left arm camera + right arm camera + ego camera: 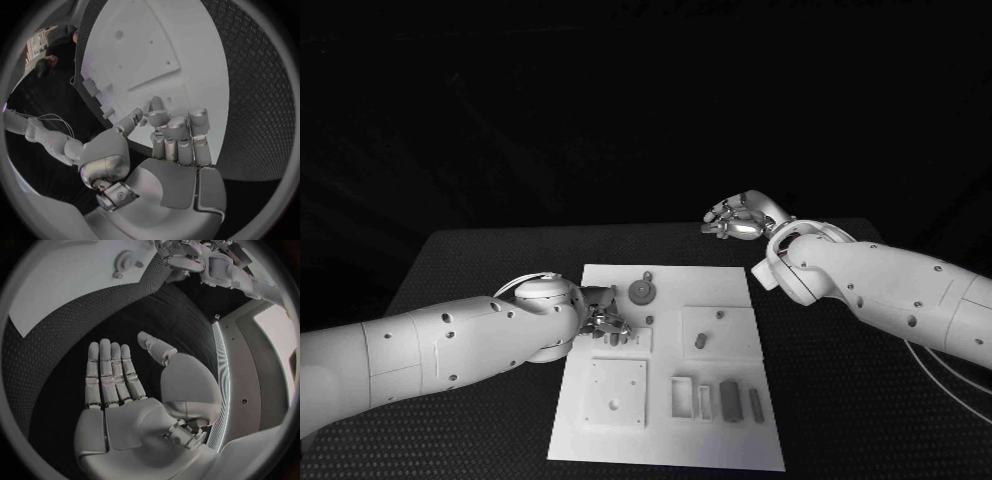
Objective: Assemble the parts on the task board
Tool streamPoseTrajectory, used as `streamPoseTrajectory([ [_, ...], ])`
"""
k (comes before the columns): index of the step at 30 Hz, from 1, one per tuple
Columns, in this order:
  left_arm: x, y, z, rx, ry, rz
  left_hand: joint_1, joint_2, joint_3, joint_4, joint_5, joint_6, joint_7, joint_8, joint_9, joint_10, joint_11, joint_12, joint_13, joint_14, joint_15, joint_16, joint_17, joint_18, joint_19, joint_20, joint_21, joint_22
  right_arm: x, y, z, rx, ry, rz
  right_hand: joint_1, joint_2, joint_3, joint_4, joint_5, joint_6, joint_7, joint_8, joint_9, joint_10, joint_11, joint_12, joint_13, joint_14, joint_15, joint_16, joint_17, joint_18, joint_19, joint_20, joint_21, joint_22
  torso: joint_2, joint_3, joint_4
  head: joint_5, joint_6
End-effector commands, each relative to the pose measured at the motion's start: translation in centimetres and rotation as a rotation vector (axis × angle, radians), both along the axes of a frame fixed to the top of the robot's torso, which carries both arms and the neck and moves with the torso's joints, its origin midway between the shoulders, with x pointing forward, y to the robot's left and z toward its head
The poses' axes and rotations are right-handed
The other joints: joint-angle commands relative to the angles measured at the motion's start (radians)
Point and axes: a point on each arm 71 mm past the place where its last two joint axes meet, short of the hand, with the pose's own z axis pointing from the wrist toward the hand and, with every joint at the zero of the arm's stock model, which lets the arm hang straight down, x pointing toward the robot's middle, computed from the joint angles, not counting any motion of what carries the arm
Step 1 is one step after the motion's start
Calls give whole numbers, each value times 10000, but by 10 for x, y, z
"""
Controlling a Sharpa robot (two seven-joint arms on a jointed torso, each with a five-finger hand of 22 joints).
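Note:
The white task board (668,440) lies in the middle of the table. On it are a grey gear (642,291) near the far edge, two small pegs (700,340) on a raised square, and upright grey pieces (730,400) by a frame near the front. My left hand (604,319) hovers at the board's left edge with its fingers (177,131) curled in and the thumb tip close to them. Whether a part sits between them is hidden. My right hand (740,218) is raised beyond the board's far right corner, its fingers (106,370) nearly straight and close together, holding nothing.
A square plate with holes (616,392) takes up the board's front left. The right wrist view shows the board (56,285) and the gear (127,261) across the black mat. Bare table (862,400) lies on both sides of the board.

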Motion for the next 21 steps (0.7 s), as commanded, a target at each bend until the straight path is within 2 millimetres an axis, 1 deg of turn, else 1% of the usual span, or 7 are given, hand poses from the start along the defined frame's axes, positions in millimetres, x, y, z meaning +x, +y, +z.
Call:
streamPoseTrajectory([
  [1,-1,-2,1,-343,97,93,20,-286,108,301,25,-157,124,-37,-7,39,66,-39,-31,-9,72,0,14,77,-14,-984,-34,-4,0,1,0,2,21,150,-64,-41,-65,1,58,-64,-5,-40,-15,-72,-10,49,-17,-69,-21,-65,12,-51,-31,7,-43,13,-3,7,-3,2,-1],
  [6,-1,-2,1,-474,233,191,66,-741,296,1014,16,-211,146,-40,11,65,82,-28,-63,5,89,15,32,71,33,-988,-25,-12,-1,2,0,-1,38,158,-65,-51,-68,7,59,-77,7,-47,-18,-83,-5,51,-30,-76,-16,-70,11,-50,-36,9,-53,18,3,10,-7,7,9],
  [11,0,-2,0,-396,301,192,132,-754,318,1192,17,-266,158,-56,18,67,92,-20,-68,6,96,21,40,73,38,-992,-14,-6,0,2,-1,-3,51,169,-58,-50,-66,9,62,-85,17,-51,-20,-92,-2,54,-40,-82,-12,-73,10,-48,-41,9,-61,22,1,15,-8,10,13],
  [15,1,-2,0,-292,385,196,381,-469,229,1028,16,-290,169,-52,34,65,101,-4,-65,5,108,33,53,73,21,-994,14,19,0,2,-1,-5,63,185,-55,-47,-64,11,66,-87,20,-52,-20,-94,-1,56,-44,-83,-11,-74,10,-48,-42,10,-64,24,3,15,-7,13,13],
  [17,2,-1,0,-267,391,215,666,35,16,610,16,-317,177,-51,49,44,113,6,-63,-11,117,40,64,64,-29,-986,39,54,0,2,-1,-6,66,187,-54,-46,-64,13,68,-88,22,-52,-21,-96,0,57,-47,-84,-10,-74,10,-48,-42,11,-66,25,5,14,-9,14,14],
  [18,3,-1,0,-257,395,221,682,199,-180,426,12,-323,182,-54,49,28,115,9,-68,-26,121,35,67,52,-74,-974,32,63,0,3,-1,-7,68,187,-54,-45,-63,14,69,-89,23,-52,-21,-96,1,58,-48,-84,-10,-74,10,-48,-42,11,-67,25,5,16,-11,17,12],
  [21,6,-2,1,-241,446,256,817,446,-250,179,25,-321,174,-61,43,21,107,16,-76,-29,113,32,69,61,-102,-982,26,70,0,3,-1,-8,76,193,-52,-43,-62,16,73,-91,25,-53,-21,-98,2,60,-51,-84,-9,-74,10,-47,-43,12,-70,27,5,13,-12,5,17],
])
